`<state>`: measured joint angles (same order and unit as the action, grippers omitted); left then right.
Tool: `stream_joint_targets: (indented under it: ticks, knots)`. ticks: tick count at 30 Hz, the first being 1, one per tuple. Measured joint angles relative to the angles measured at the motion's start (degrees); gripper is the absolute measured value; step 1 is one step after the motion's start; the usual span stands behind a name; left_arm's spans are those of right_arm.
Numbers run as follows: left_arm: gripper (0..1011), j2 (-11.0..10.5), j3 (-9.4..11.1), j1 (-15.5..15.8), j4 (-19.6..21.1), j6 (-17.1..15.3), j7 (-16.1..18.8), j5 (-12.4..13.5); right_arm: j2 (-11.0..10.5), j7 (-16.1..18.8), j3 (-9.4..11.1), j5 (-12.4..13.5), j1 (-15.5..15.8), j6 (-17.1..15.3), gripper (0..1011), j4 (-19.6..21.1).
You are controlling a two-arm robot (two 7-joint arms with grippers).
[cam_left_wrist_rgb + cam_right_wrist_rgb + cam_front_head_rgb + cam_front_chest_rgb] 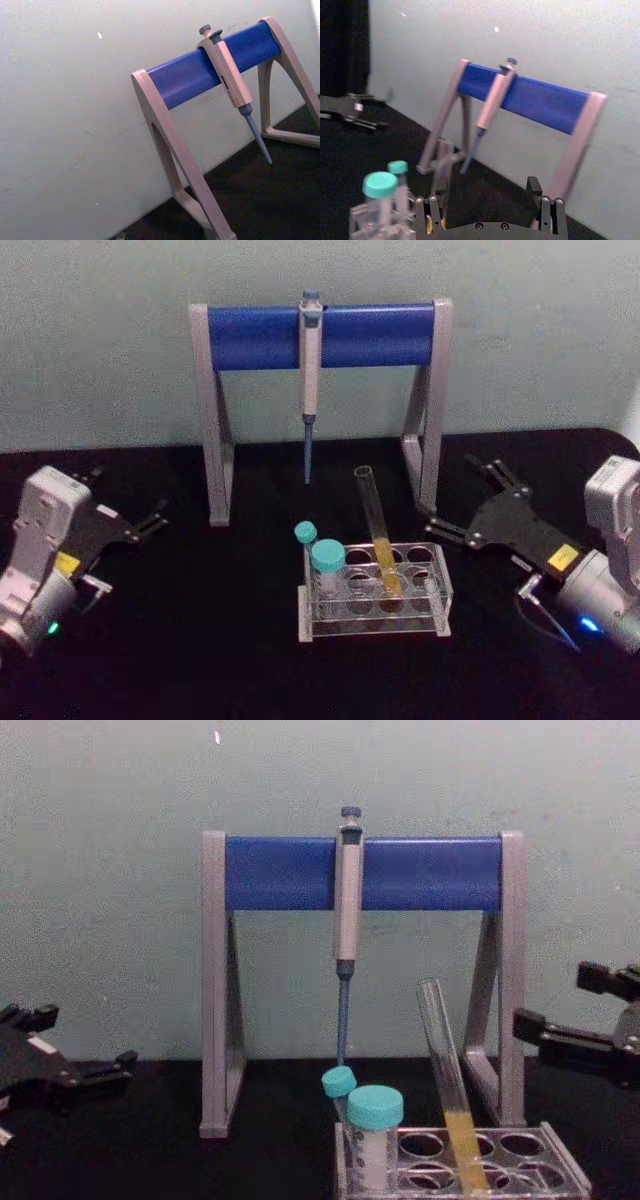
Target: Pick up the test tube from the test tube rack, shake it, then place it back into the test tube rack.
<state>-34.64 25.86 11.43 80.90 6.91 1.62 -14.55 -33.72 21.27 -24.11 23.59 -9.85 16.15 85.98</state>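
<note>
The left claw (pixel 125 498) and right claw (pixel 465 502) are held released. The test tube (pixel 374 515), left of the latter, is judged fragile. It should be gripped near its top.

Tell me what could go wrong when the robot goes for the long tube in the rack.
The test tube has no cap and leans in the test tube rack, so hard shaking may spill its yellow liquid. The open right gripper sits beside the leg of the pipette stand and could clip it on the way in. The left gripper is parked far left.
</note>
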Motion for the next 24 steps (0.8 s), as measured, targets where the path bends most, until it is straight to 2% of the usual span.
stream_joint_targets:
  ticks: [6,15,24]
  knots:
    - [1001,0.0,0.0,0.0,0.0,0.0,0.0,0.0,0.4,4.0,-0.4,2.1,-0.8,-1.9,1000,0.2]
    - [1001,0.0,0.0,0.0,0.0,0.0,0.0,0.0,1.8,8.4,-0.9,4.6,-3.6,-9.0,1000,-0.2]
    - [1001,0.0,0.0,0.0,0.0,0.0,0.0,0.0,2.8,10.4,-1.7,3.9,-5.8,-13.9,1000,-1.2]
